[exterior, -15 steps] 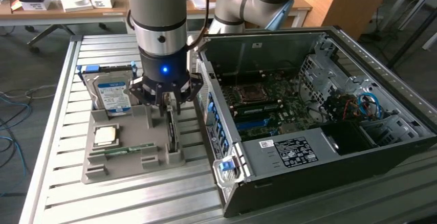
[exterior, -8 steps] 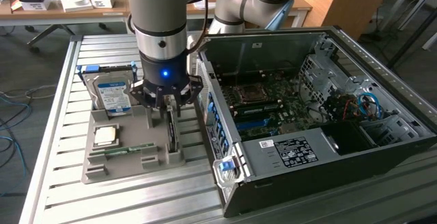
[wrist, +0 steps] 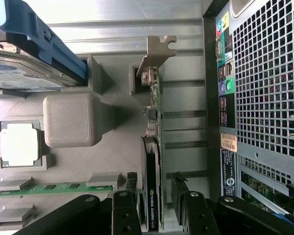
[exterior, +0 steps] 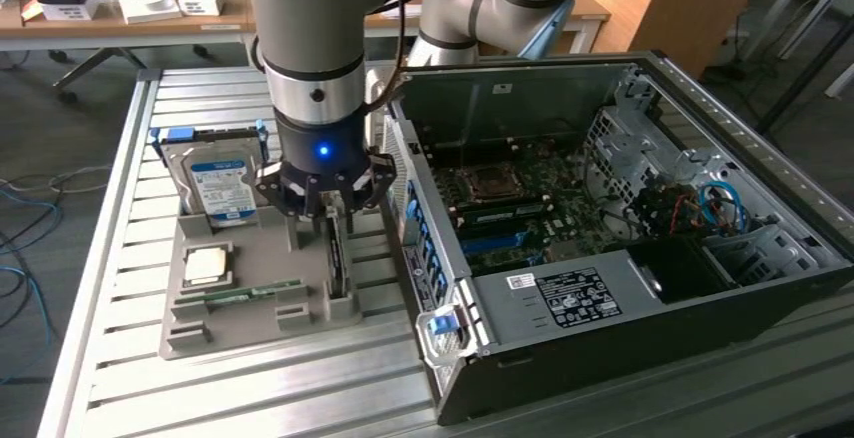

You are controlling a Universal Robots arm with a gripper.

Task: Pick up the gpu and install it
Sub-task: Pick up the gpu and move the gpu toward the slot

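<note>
**Claw part open astride the gpu, card not yet gripped.**

The gripper [wrist: 154,198] has its fingers spread on either side of the gpu [wrist: 153,117], and neither seems to press it. The card stands on edge in its slot in the grey holder tray [exterior: 187,333], so by the look of it both the pick-up and the installing are left to do. The arm's wrist points straight down over the tray. Just beside it is the open computer case [exterior: 574,298], with its motherboard [exterior: 521,208] bare beyond.
</note>
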